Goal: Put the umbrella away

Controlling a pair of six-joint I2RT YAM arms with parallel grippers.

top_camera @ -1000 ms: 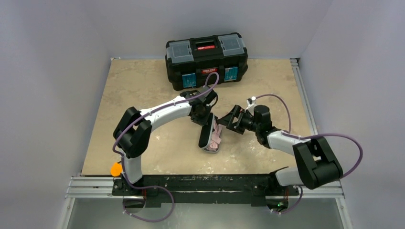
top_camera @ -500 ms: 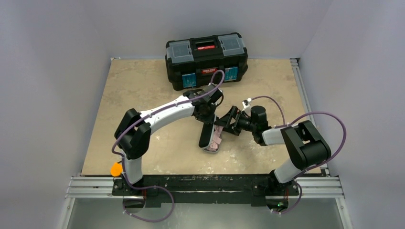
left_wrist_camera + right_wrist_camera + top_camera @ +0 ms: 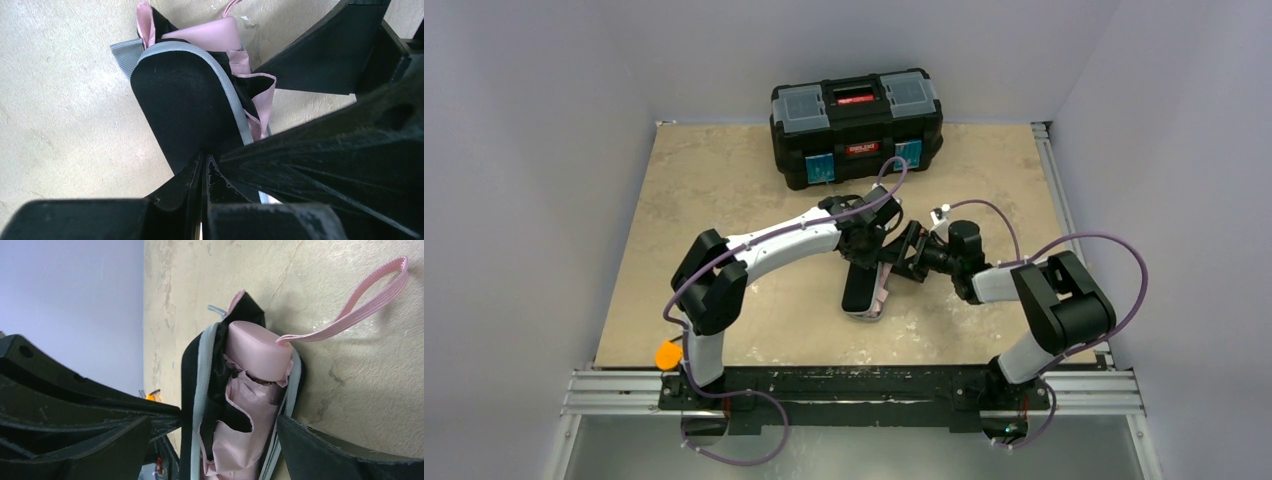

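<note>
At the desk's (image 3: 724, 180) near left corner sits a small orange object (image 3: 666, 354). Midway along the near edge, a little in from it, lies an open black case (image 3: 186, 390) with grey zip trim, and the umbrella (image 3: 257, 352) lies inside it. The pink strap (image 3: 310, 333) trails out over the bare desk.

The left pincer (image 3: 204, 180) is pinched together on the case lid (image 3: 180, 105), holding it up. The right pincer (image 3: 214, 420) has its fingers apart, one on each side of the case.

The umbrella looks light. Its fabric is soft, loose and likely slippery, and its ribs are thin enough to bend. The hard pink handle end is the surest hold, and the bunched cloth and the strap need tucking in before the zip can run. A black toolbox (image 3: 856, 125) stands at the far edge.
</note>
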